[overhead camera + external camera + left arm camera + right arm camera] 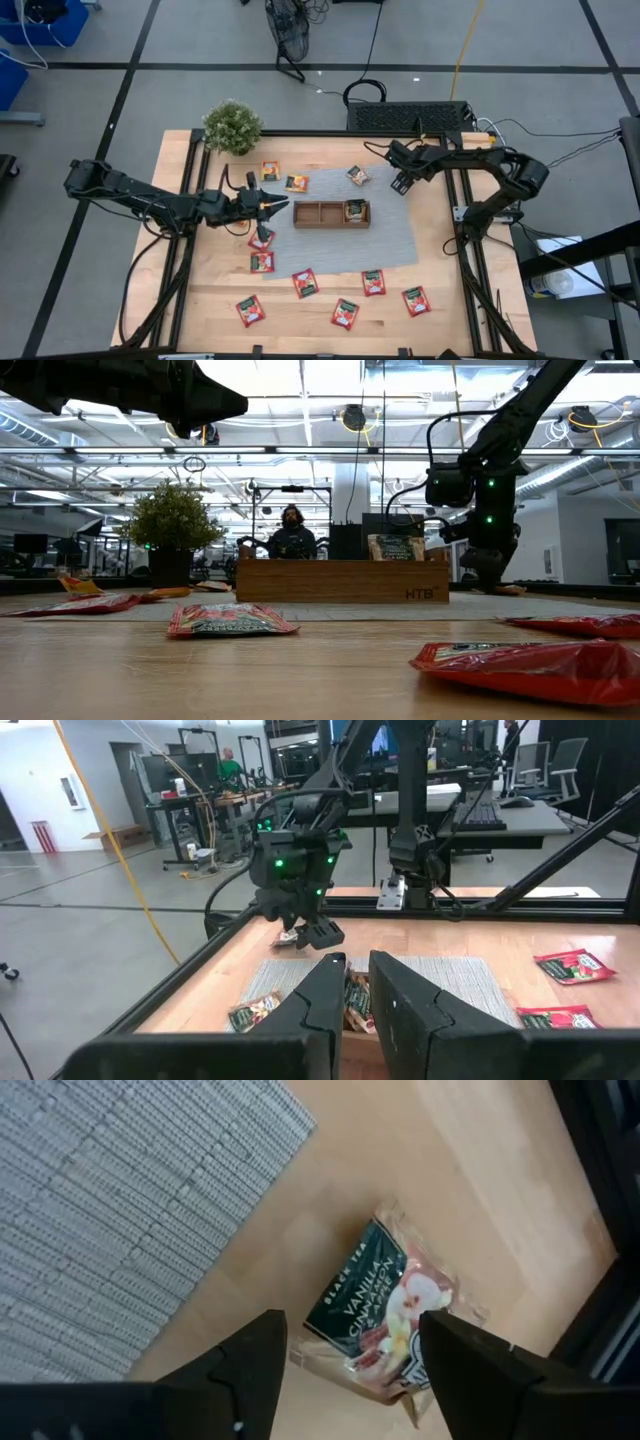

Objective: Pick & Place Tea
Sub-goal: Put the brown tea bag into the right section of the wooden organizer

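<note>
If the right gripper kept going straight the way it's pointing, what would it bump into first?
Probably the dark green tea sachet lying on the bare wood just off the grey mat. The right gripper points down at it, open fingers either side. How far above it hangs is unclear.

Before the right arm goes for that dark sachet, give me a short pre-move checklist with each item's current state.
1. Right gripper open wide enough: ok, its fingers stand apart on either side of the sachet.
2. Dark vanilla cinnamon sachet lined up under it: ok, centred between the fingers, lying on bare wood beside the grey mat.
3. Sachet lying flat: cannot tell, one edge looks crumpled.
4. Left gripper out of the way: ok, it is near the left end of the wooden tray, apart from the right arm.
5. Tray has room: ok, the left and middle compartments look empty; the right one holds a sachet.
</note>
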You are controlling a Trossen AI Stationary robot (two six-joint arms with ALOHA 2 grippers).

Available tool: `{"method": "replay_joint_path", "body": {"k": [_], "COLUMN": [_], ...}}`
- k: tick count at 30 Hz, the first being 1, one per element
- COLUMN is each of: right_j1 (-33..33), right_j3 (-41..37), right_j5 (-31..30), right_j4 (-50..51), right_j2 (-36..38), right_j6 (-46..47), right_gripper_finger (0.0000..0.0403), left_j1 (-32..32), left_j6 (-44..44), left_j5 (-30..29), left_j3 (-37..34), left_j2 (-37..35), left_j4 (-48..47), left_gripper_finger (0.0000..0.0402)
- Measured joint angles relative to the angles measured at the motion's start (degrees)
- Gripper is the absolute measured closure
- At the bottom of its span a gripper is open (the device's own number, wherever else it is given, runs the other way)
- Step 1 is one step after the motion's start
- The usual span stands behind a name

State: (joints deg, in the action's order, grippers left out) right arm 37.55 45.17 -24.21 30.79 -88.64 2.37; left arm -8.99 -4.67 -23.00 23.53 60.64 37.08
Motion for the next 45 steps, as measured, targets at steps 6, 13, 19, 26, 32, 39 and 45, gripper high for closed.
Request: {"method": "replay_joint_path", "body": {"k": [6,13,19,26,32,39,45], "right_j1": [1.5,3.1,3.9,4.1,3.6,-0.8,-6.2], "right_j3": [0.0,0.0,0.0,0.0,0.0,0.0,0.0], "right_j5": [0.2,0.4,0.5,0.5,0.5,0.2,0.2], "right_j4": [-0.2,-0.2,-0.2,-0.2,-0.6,-1.1,-1.5], "right_j2": [0.0,0.0,0.0,0.0,0.0,0.6,5.7], "right_j6": [0.0,0.0,-0.3,-2.2,-5.4,-7.1,-6.2], "right_gripper_finger": [0.0194,0.0235,0.0288,0.0364,0.0399,0.0402,0.0403], "left_j1": [0.0,0.0,0.0,0.0,0.0,0.0,0.0], "left_j6": [0.0,0.0,0.0,0.0,0.0,0.0,0.0], "left_j5": [0.0,0.0,0.0,0.0,0.0,0.0,0.0], "left_j3": [0.0,0.0,0.0,0.0,0.0,0.0,0.0], "left_j2": [0.0,0.0,0.0,0.0,0.0,0.0,0.0], "left_j4": [0.0,0.0,0.0,0.0,0.0,0.0,0.0], "left_gripper_finger": [0.0344,0.0344,0.0344,0.0344,0.0344,0.0344,0.0344]}}
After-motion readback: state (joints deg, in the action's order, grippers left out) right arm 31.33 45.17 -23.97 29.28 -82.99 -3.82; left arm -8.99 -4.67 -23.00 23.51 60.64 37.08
